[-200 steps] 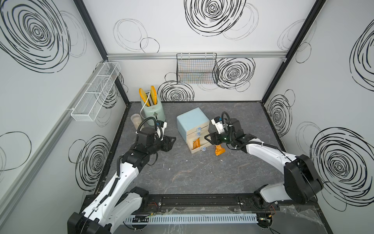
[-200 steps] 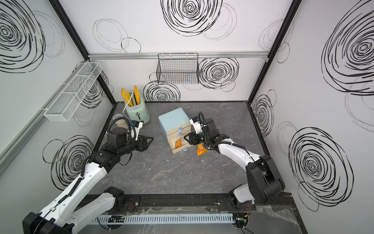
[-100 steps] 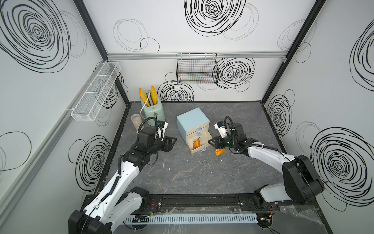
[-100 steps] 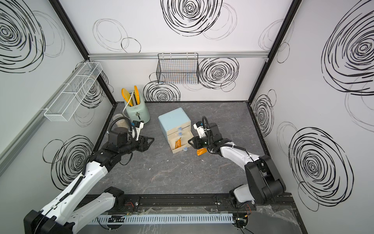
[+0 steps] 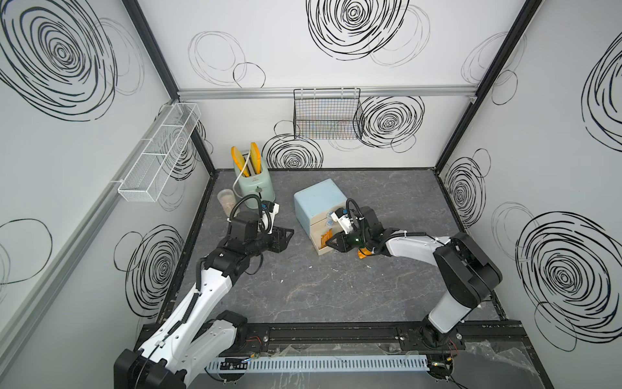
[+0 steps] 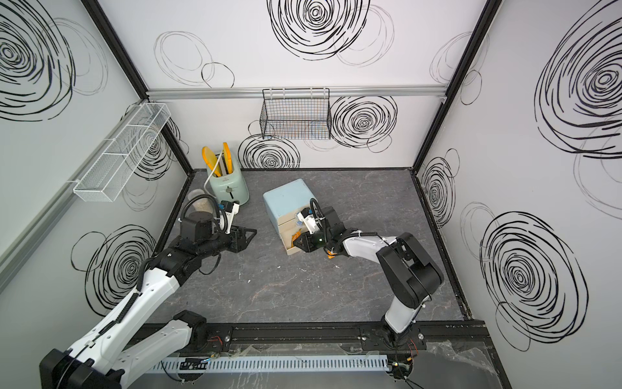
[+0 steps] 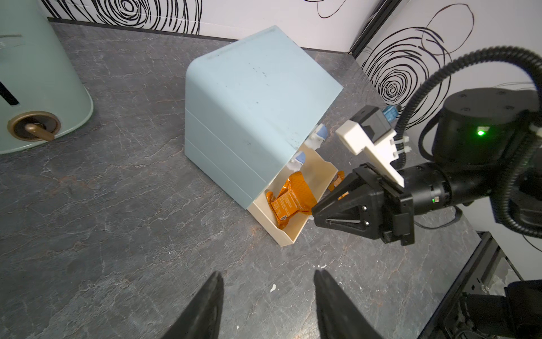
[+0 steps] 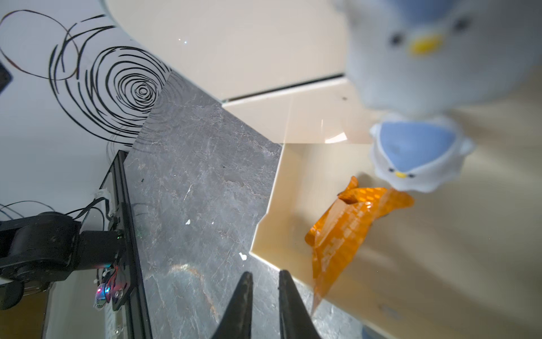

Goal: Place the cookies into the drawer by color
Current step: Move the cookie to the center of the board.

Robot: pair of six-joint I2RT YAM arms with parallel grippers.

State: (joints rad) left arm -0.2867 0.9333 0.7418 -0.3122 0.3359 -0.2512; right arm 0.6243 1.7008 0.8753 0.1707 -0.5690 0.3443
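Observation:
The drawer (image 5: 316, 198) (image 6: 286, 198) (image 7: 249, 102) is a pale blue chest whose bottom cream drawer (image 7: 289, 232) (image 8: 293, 187) is pulled out. An orange cookie (image 7: 293, 196) (image 8: 340, 232) (image 5: 325, 236) lies crumpled inside it. A second orange cookie (image 5: 363, 255) (image 6: 331, 256) lies on the floor, partly under my right arm. My right gripper (image 5: 328, 243) (image 6: 295, 241) (image 8: 265, 273) sits low at the open drawer's front corner, its jaws a narrow gap apart and empty. My left gripper (image 5: 291, 232) (image 7: 268, 274) hovers open and empty left of the chest.
A mint-green toaster (image 5: 257, 188) holding two yellow slices stands at the back left, with a clear cup (image 5: 225, 200) beside it. A black wire basket (image 5: 328, 116) hangs on the back wall. A white mesh shelf (image 5: 158, 158) runs along the left wall.
My right gripper has dropped and moved left to the open drawer's front corner while its jaws narrowed. The left arm has not moved.

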